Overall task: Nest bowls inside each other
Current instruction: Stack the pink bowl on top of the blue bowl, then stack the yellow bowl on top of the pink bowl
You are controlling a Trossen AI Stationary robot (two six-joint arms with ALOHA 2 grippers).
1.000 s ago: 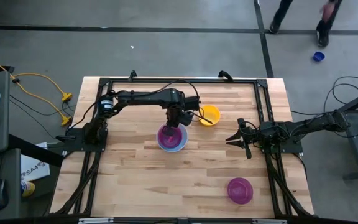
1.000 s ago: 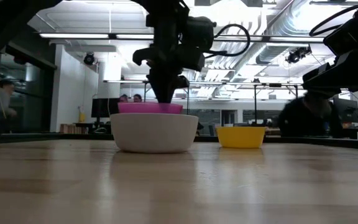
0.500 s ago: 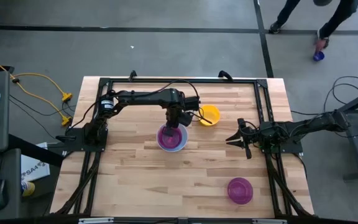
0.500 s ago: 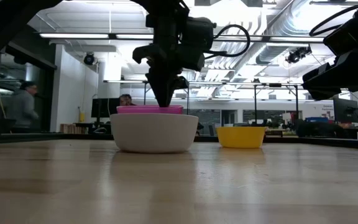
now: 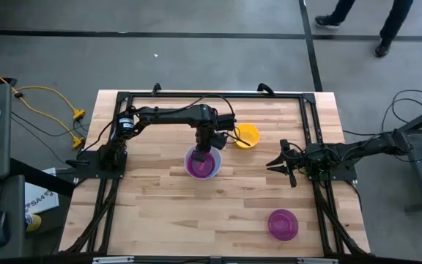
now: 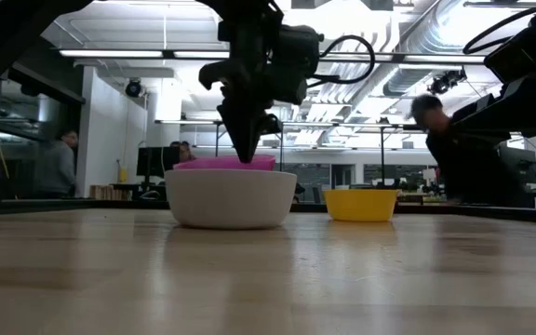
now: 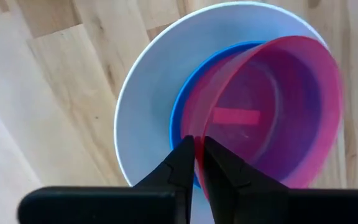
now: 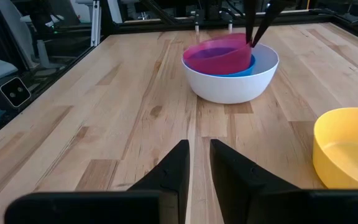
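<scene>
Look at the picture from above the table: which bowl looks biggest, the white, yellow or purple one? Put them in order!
1. White bowl, biggest, with other bowls sitting inside it.
2. Purple bowl, next.
3. Yellow bowl, a bit smaller, though the left arm hides part of its edge, so those two are close.

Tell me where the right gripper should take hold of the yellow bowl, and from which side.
Grip the yellow bowl by its thin rim, one finger inside and one outside, coming down from above. It stands upright and open on the table, apart from the white bowl, so the rim is free; the side toward the right gripper is probably easiest.
</scene>
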